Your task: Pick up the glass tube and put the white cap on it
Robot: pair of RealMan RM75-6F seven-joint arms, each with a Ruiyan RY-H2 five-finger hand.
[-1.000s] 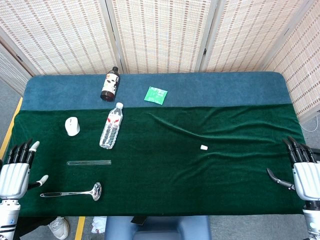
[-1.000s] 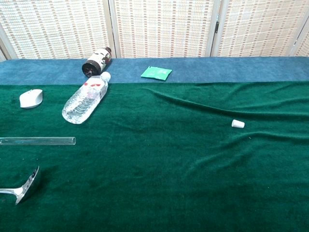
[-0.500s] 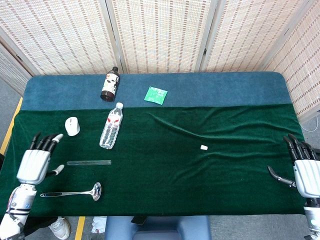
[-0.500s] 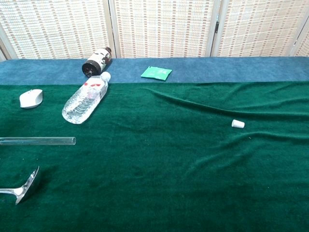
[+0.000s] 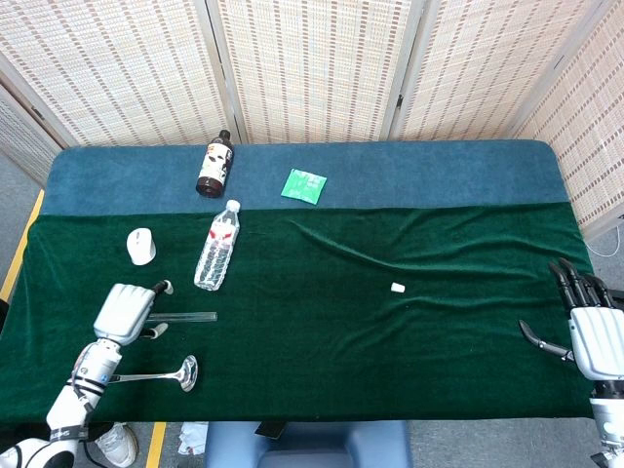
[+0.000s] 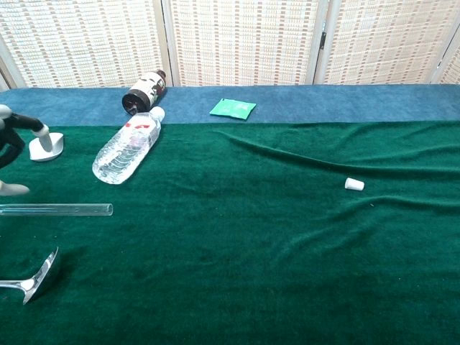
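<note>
The clear glass tube (image 5: 185,316) (image 6: 61,210) lies flat on the green cloth at the left. My left hand (image 5: 128,311) (image 6: 13,147) hovers over the tube's left end with fingers apart and holds nothing. The small white cap (image 5: 397,288) (image 6: 353,185) lies alone right of the cloth's middle. My right hand (image 5: 588,327) stays at the far right edge of the table, fingers spread and empty; the chest view does not show it.
A metal ladle (image 5: 146,374) (image 6: 29,280) lies just in front of the tube. A plastic water bottle (image 5: 216,246) (image 6: 128,147), a white mouse (image 5: 140,246) (image 6: 47,146), a brown bottle (image 5: 214,164) (image 6: 145,90) and a green packet (image 5: 303,184) (image 6: 233,108) lie further back.
My left hand has moved from the table's left edge inward to the right, now above the tube's left end. The right hand has barely shifted. Nothing on the table moved.
</note>
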